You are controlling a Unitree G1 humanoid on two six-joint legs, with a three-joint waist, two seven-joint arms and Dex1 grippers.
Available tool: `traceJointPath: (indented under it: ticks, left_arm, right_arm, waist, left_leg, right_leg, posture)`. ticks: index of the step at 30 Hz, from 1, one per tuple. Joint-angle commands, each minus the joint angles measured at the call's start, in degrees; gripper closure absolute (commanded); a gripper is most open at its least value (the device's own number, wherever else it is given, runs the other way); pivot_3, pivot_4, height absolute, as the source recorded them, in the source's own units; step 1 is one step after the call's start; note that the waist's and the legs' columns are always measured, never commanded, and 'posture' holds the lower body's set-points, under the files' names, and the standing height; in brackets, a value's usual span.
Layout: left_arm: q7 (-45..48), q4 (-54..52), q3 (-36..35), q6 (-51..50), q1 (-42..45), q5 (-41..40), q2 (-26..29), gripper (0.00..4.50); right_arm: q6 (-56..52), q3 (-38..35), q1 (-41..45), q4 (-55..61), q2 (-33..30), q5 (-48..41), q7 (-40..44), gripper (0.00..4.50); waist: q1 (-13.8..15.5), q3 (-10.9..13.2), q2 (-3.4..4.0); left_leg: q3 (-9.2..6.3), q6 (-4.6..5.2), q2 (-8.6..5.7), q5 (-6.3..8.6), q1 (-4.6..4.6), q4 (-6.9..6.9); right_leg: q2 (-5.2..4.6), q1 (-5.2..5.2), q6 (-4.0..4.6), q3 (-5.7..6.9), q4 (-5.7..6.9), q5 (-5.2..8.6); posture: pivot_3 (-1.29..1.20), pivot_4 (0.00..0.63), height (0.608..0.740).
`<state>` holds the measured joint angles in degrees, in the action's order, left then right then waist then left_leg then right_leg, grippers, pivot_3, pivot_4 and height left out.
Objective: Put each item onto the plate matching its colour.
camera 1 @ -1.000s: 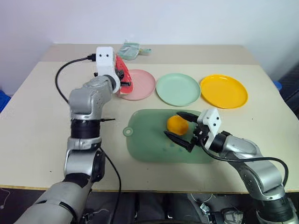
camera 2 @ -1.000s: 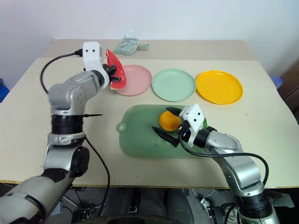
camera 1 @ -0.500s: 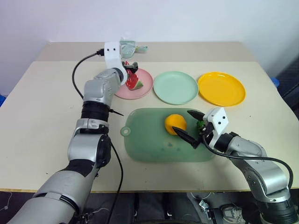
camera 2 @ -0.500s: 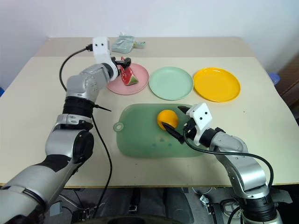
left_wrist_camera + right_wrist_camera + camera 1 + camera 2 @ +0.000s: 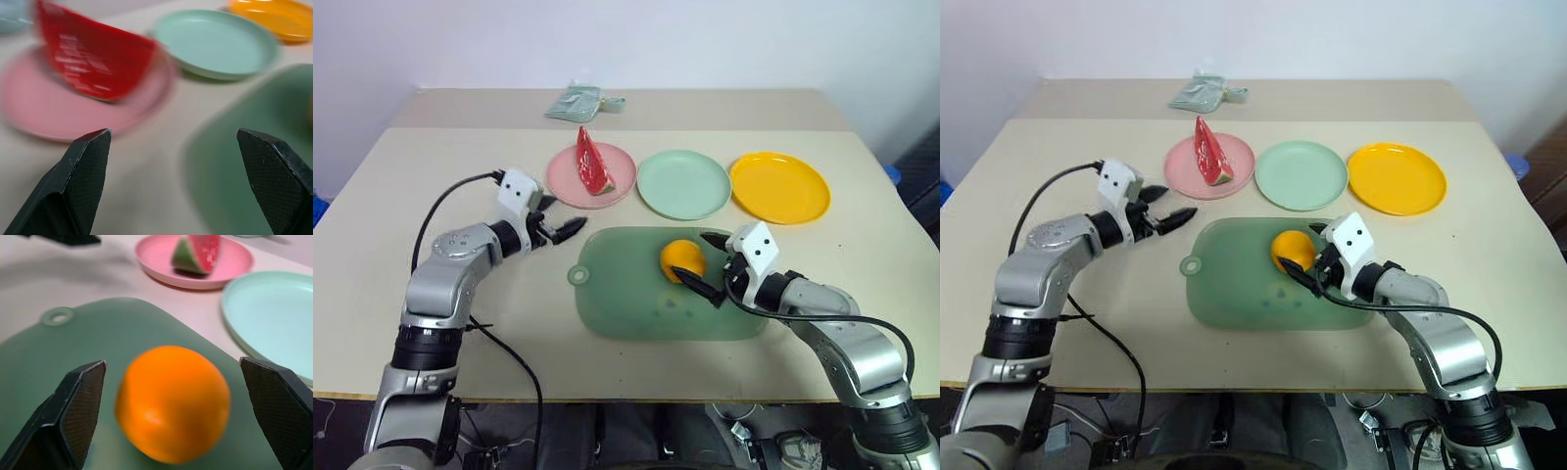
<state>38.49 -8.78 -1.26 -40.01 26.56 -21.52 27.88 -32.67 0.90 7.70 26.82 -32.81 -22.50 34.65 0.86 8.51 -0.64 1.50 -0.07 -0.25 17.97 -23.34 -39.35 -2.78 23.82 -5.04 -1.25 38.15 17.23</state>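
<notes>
Watermelon wedge (image 5: pixel 592 163) sits on the pink plate (image 5: pixel 617 183), far side of the table (image 5: pixel 372 245), standing up on its green rind w/ the red face showing. Mint plate (image 5: pixel 684 184) is just right of the pink one, yellow plate (image 5: pixel 780 187) right of that; both bare. Orange fruit (image 5: pixel 682 259) lies on the translucent green mat (image 5: pixel 626 294), nearer than the plates, toward the mat's far right part. Folded pale-green cloth packet (image 5: pixel 576 101) lies at the far edge, beyond the pink plate.

Left gripper (image 5: pixel 566 228) hangs over the table just left of the mat, near side of the pink plate, fingers spread wide, nothing between them; clear of the wedge. Right gripper (image 5: pixel 708 264) is over the mat's right part, fingers wide apart w/ the orange fruit between them; in the right wrist view there's a gap each side of the fruit, so not gripped.
</notes>
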Motion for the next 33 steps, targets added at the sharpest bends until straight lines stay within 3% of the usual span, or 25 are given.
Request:
traceJointPath:
  ticks: [1,8,22,23,25,27,33]
  left_arm:
    - [0.82,-5.72,2.38,-2.71,0.51,-3.16,-1.63,0.15]
    - [2.39,-8.1,8.13,1.84,-0.66,-0.52,-1.97,0.15]
    - [2.95,-6.15,5.66,7.55,-6.77,2.6,4.93,0.15]
    - [2.72,-6.27,5.41,7.45,-6.94,2.5,4.85,0.0]
    - [2.41,-6.49,4.89,7.33,-7.23,2.32,4.66,0.0]
    - [2.17,-6.59,4.52,7.35,-7.62,2.25,4.7,0.0]
    - [2.06,-6.95,3.79,7.64,-9.55,2.62,5.45,0.0]
  right_arm:
    - [0.12,-3.5,0.05,3.06,-1.72,-2.88,2.33,0.0]
    - [0.77,-0.27,1.16,-0.21,-2.54,1.9,1.5,0.0]
    - [1.04,2.67,1.31,-4.77,-0.06,4.66,1.08,0.0]
    - [1.32,2.62,1.29,-4.92,-0.08,4.84,1.1,0.55]
    - [2.29,2.49,1.42,-5.21,-0.05,5.54,0.7,1.23]
    - [2.48,2.29,1.72,-5.11,-0.09,5.38,0.85,1.69]
    - [2.75,-0.54,5.67,-4.63,0.46,4.19,0.13,1.82]
  waist:
    - [-0.13,0.0,0.0]
    - [-0.69,-0.01,0.02]
    - [-0.24,-0.01,0.03]
    - [-0.24,-0.01,0.03]
    - [-0.3,-0.02,0.02]
    - [-0.31,-0.02,0.03]
    - [-0.36,-0.01,0.03]
  left_leg:
    - [0.0,0.07,0.0,0.04,0.0,-0.02]
    - [0.0,0.05,0.03,0.02,0.06,-0.02]
    - [0.0,0.09,0.03,0.04,0.08,-0.03]
    - [0.0,0.09,0.03,0.04,0.08,-0.04]
    - [0.0,0.09,0.03,0.04,0.09,-0.04]
    - [0.0,0.1,0.03,0.04,0.09,-0.04]
    - [0.0,0.1,0.03,0.04,0.09,-0.04]
  right_leg:
    - [0.0,-0.02,0.0,0.0,-0.01,0.0]
    - [0.09,-0.03,0.0,-0.02,0.03,0.0]
    - [0.06,-0.07,0.0,-0.01,0.01,0.0]
    - [0.06,-0.07,0.0,-0.01,0.01,0.0]
    - [0.06,-0.08,0.0,-0.01,0.01,0.0]
    - [0.06,-0.09,0.0,-0.01,0.01,0.0]
    - [0.06,-0.08,0.0,-0.01,0.02,0.0]
  posture:
    - [0.0,0.15,0.74]
    - [0.0,0.15,0.74]
    - [0.0,0.15,0.74]
    - [0.0,0.15,0.74]
    - [0.0,0.15,0.74]
    - [0.0,0.15,0.74]
    - [0.0,0.15,0.74]
